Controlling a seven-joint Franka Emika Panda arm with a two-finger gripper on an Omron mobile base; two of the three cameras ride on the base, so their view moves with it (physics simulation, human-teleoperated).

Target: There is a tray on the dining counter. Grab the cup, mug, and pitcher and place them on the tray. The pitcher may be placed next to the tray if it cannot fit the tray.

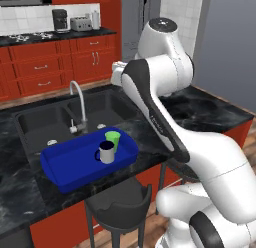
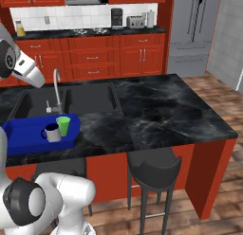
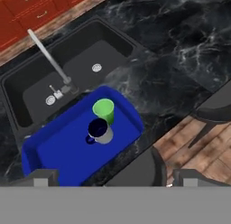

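Observation:
The bright blue tray [image 1: 70, 164] [image 2: 23, 134] [image 3: 58, 151] lies on the dining counter [image 1: 200, 109] [image 2: 161, 111] in front of the sink. On its right part the green cup [image 1: 113, 140] [image 2: 63, 125] [image 3: 104, 110] stands upright. The grey-white mug [image 1: 106, 152] [image 2: 52, 132] [image 3: 101, 131] stands just beside it, dark inside showing. My gripper [image 3: 115, 179] hangs open and empty, high above the tray's near edge. A small yellow vessel, the pitcher [image 2: 19, 28], stands far off on the wall counter at the back left.
Behind the tray are the dark double sink [image 1: 45, 123] [image 3: 81, 69] and the curved silver faucet [image 1: 77, 99] [image 2: 57, 89]. Black bar stools [image 1: 120, 202] [image 2: 154, 170] stand at the counter's near side. The counter's right half [image 2: 180, 111] is bare marble.

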